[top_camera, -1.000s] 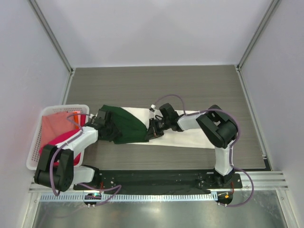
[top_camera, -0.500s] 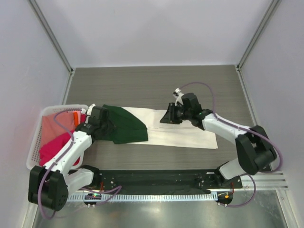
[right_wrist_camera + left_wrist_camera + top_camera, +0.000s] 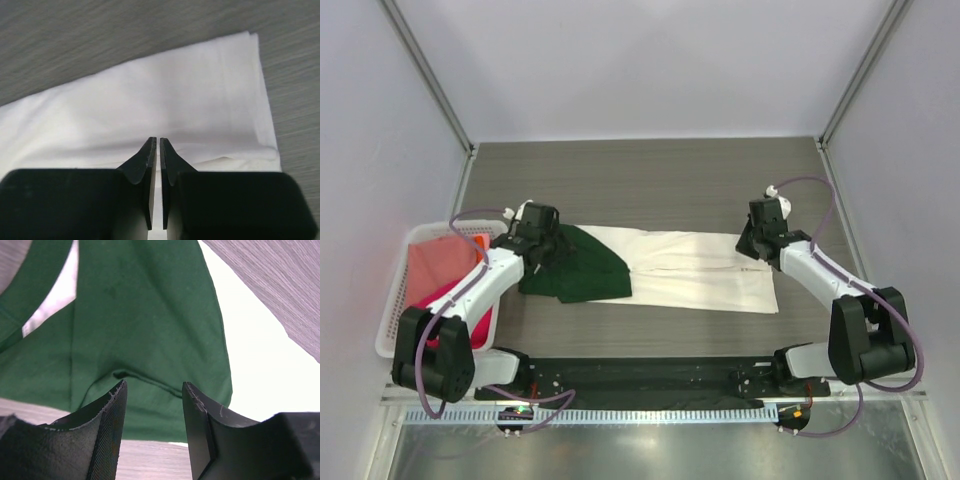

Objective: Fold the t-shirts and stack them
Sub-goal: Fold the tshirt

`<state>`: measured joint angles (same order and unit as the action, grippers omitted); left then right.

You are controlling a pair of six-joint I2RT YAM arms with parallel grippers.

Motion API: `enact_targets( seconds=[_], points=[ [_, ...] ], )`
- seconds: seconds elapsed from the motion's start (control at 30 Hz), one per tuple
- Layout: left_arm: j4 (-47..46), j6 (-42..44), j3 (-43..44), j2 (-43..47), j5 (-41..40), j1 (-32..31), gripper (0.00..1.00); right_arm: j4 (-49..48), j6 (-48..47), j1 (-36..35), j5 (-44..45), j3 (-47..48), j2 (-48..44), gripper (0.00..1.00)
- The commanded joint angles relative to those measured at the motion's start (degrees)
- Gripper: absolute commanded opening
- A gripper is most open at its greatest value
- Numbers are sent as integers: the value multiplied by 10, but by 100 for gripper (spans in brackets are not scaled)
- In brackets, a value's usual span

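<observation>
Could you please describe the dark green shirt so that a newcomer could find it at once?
Start at the grey wood-grain table, where a long cream shirt lies across the middle. The dark green shirt covers that shirt's left end, near the white basket. It is the only dark garment in view.

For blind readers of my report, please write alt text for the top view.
A cream t-shirt lies across the grey table, a dark green t-shirt overlapping its left end. The left arm and right arm each reach one end; a white basket at left holds pink shirts.
</observation>
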<state>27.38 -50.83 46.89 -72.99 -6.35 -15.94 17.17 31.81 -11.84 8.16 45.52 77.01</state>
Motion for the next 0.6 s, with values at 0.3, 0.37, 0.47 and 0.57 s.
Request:
enact_targets(
  seconds=[0.3, 0.37, 0.47, 0.57],
  points=[
    [-21, 1, 4, -22, -11, -3, 47, 18, 58, 49, 81, -122, -84, 1],
    [-17, 1, 1, -15, -12, -3, 47, 30, 55, 49, 92, -129, -116, 1],
    [-12, 3, -7, 5, -9, -2, 47, 34, 44, 49, 93, -124, -160, 2],
    [8, 3, -15, 26, -7, -4, 46, 31, 10, 48, 50, -98, -155, 6]
  ],
)
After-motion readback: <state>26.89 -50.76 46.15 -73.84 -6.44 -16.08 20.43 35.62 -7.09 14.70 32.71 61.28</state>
